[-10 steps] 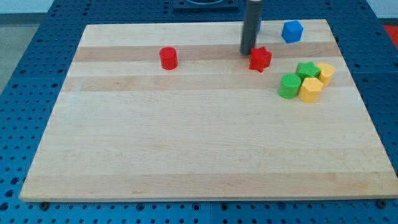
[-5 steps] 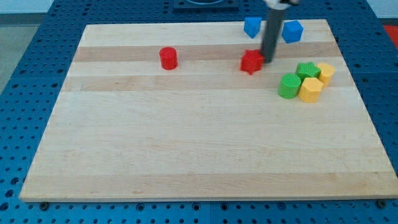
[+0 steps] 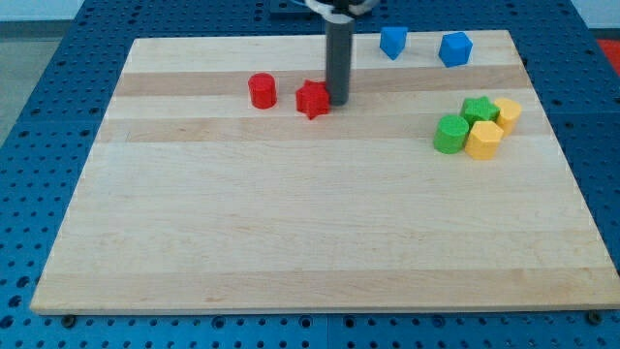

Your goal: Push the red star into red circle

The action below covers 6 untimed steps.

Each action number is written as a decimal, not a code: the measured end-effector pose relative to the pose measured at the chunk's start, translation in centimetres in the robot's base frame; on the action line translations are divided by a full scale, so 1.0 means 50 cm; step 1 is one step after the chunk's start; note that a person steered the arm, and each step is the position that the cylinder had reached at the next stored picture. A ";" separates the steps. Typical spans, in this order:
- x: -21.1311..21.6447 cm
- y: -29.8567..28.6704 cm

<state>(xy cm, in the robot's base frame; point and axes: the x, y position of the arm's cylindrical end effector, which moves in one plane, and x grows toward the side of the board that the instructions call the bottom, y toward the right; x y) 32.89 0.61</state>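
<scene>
The red star (image 3: pixel 312 99) lies on the wooden board near the view's top, left of centre. The red circle (image 3: pixel 262 91), a short cylinder, stands just to its left with a small gap between them. My tip (image 3: pixel 338 101) rests on the board right against the star's right side. The rod rises straight up from there to the view's top edge.
Two blue blocks (image 3: pixel 392 42) (image 3: pixel 454 48) sit near the board's top edge at the right. A cluster of a green cylinder (image 3: pixel 449 134), a green star (image 3: pixel 477 110) and two yellow blocks (image 3: pixel 483 141) (image 3: pixel 506 113) lies at the right.
My tip went round to the star's right side and pushed it left, from right of centre to close beside the red circle. The other blocks have not moved.
</scene>
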 end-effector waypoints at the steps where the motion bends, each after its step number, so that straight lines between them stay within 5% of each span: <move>1: -0.001 -0.019; 4: 0.107 -0.022; 6: 0.050 -0.079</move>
